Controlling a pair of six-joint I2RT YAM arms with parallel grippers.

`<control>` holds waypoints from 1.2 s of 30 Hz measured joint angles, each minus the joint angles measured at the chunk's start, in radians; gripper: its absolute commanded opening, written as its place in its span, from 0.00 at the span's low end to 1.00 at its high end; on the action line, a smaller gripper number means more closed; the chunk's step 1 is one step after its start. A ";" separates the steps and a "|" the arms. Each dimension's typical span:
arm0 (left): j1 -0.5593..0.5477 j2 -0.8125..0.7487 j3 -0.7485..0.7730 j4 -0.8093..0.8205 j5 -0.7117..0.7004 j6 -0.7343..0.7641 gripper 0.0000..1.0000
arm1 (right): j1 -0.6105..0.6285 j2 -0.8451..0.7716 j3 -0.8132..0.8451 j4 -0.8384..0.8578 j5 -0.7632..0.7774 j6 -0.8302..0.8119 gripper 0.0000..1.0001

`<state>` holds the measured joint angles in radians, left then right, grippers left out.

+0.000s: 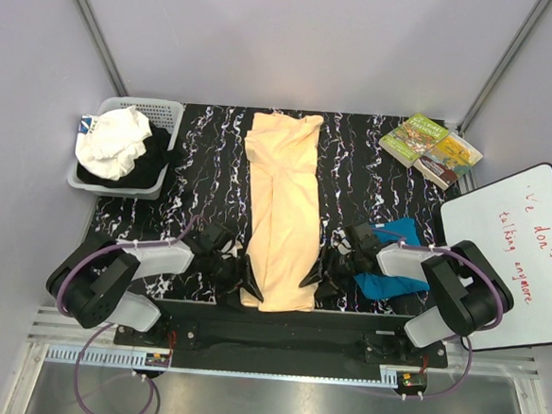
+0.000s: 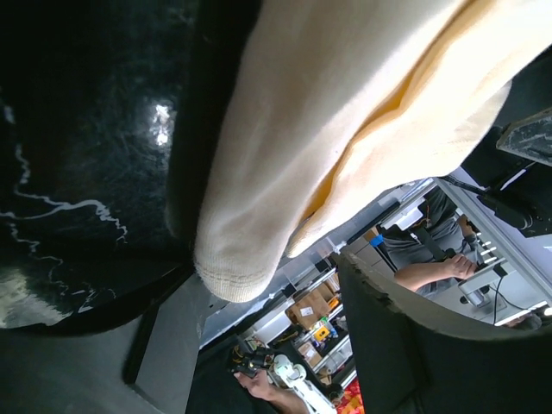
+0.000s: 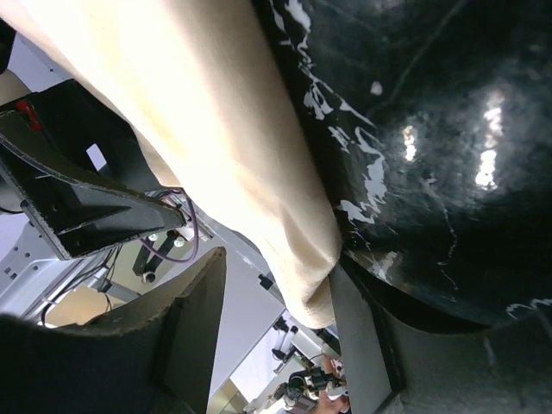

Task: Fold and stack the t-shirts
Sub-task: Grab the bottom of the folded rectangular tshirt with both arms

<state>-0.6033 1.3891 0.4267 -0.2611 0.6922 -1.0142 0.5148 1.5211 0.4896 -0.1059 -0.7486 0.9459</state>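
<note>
At the far left of the tabletop (image 1: pixel 213 165), a basket (image 1: pixel 169 114) of white and black cloth is seen. The left hand (image 1: pixel 242 285) is set at the near left corner of the peach-yellow t-shirt (image 1: pixel 281 207), which is laid as a long strip down the middle. Its fingers are held apart around the hem. The right hand (image 1: pixel 316 281) is likewise spread about the near right corner. The teal-blue t-shirt (image 1: pixel 389 286) is bunched beneath the right arm.

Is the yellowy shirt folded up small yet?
Only partly folded. The pale peach-yellow cloth t-shirt lies as one long narrow strip down the black marbled table, not yet a small rectangle.
</note>
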 measured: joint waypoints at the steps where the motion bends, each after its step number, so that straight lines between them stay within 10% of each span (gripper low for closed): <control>1: 0.000 0.005 0.003 -0.002 0.000 -0.002 0.66 | 0.007 0.003 0.005 -0.001 0.005 0.003 0.59; 20: -0.006 0.055 0.059 -0.074 0.000 0.050 0.66 | 0.027 0.025 0.260 -0.559 0.363 -0.225 0.58; 25: -0.007 0.069 0.072 -0.090 0.003 0.071 0.66 | 0.028 -0.027 0.311 -0.621 0.584 -0.320 0.00; 36: -0.008 0.072 0.078 -0.101 0.005 0.097 0.66 | 0.028 0.185 0.503 -0.686 0.768 -0.383 0.00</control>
<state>-0.6117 1.4616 0.5045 -0.3618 0.6971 -0.9169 0.5426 1.7058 0.9924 -0.7921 0.0193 0.5632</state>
